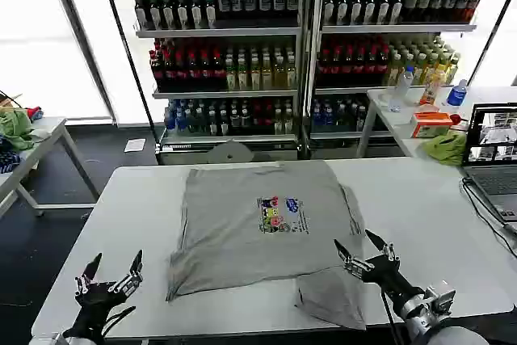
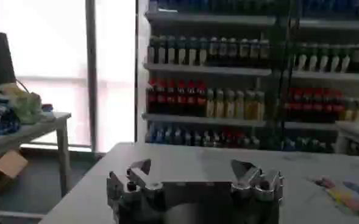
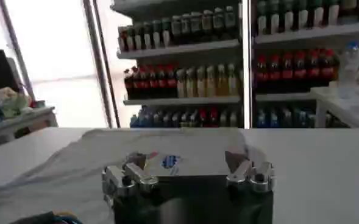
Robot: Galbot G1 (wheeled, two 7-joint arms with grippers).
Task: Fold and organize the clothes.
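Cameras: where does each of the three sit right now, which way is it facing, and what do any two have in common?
Head view: on the robot's head, looking down at the white table and the light grey cotton T-shirt; open left gripper and open right gripper show.
Left wrist view: behind the left gripper, facing the drinks shelves.
Right wrist view: behind the right gripper, over the T-shirt.
Shared: all three see the shelves; head and right wrist see the shirt.

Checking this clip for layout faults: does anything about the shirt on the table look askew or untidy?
The grey T-shirt is only partly tidy: its right sleeve lies at the near table edge, and its left side is tucked in unevenly. Both the left gripper and right gripper hover open near that edge, touching nothing.
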